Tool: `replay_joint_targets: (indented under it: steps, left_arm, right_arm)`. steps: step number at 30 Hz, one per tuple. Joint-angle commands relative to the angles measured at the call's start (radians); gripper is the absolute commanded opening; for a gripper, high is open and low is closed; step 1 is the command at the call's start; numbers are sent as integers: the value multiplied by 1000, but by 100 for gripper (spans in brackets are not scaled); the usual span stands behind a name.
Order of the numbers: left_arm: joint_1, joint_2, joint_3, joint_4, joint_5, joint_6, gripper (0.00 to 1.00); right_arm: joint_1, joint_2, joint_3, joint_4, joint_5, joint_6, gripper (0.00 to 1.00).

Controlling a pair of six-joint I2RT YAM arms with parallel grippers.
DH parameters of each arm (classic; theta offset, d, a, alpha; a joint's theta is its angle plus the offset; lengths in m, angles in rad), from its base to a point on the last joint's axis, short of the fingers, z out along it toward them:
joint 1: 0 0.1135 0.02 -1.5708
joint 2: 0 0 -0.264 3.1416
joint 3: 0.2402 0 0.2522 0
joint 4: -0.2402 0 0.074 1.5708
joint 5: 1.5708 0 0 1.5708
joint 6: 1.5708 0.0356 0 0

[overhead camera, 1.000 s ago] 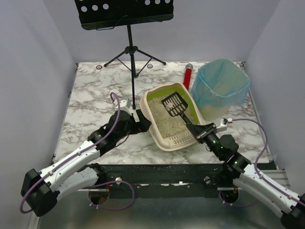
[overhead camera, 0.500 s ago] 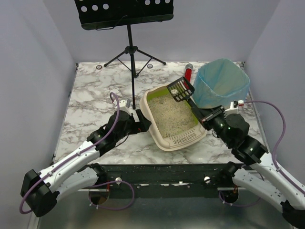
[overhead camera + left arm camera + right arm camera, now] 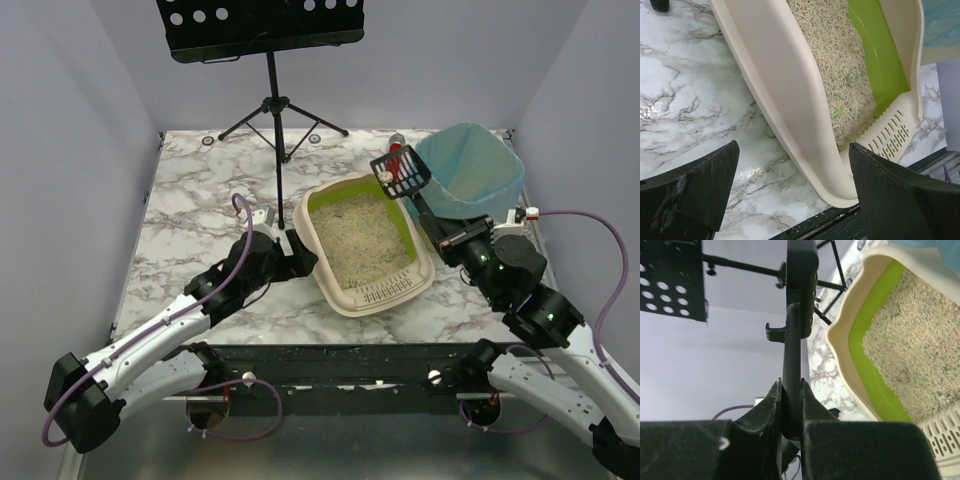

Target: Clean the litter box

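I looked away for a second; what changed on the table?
The right gripper, jaws shut on the scoop, lifted it out of the litter box and swung it back and right to the rim of the bin, a pale lump on it. Nothing was grasped or released. The left gripper, open at the box's left wall, the box and the bin stayed put.

Soft, even light: your views are bright and mostly sharp.
Up close, the right gripper (image 3: pixel 790 390) looks dark and blurred; the marble table (image 3: pixel 685 100) shines faintly beneath the left gripper (image 3: pixel 794 147).
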Motion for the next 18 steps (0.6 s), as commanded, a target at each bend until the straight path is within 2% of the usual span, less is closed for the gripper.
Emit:
replay_joint_targets:
  steps: [1,5,6,10,13,16,18]
  left_arm:
    - [2,13,9,-1,17,-13,99]
    - [2,32,7,1,24,-19,99]
    - [2,33,8,-1,26,-19,99]
    - [2,36,7,-4,23,-21,99]
    - [2,35,7,-10,12,-21,99]
    - [2,36,9,-11,11,-18,99]
    - [2,38,13,-14,9,-15,99]
  right_arm:
    - [-5,-24,68,-24,139,-28,1]
    - [-6,-3,131,-44,260,-83,1]
    - [-6,8,168,-52,333,-108,0]
    - [-6,89,251,-209,539,-136,1]
    - [-6,122,256,-247,669,-149,1]
    - [-8,141,251,-235,738,-240,1]
    - [-8,155,234,-195,783,-394,1]
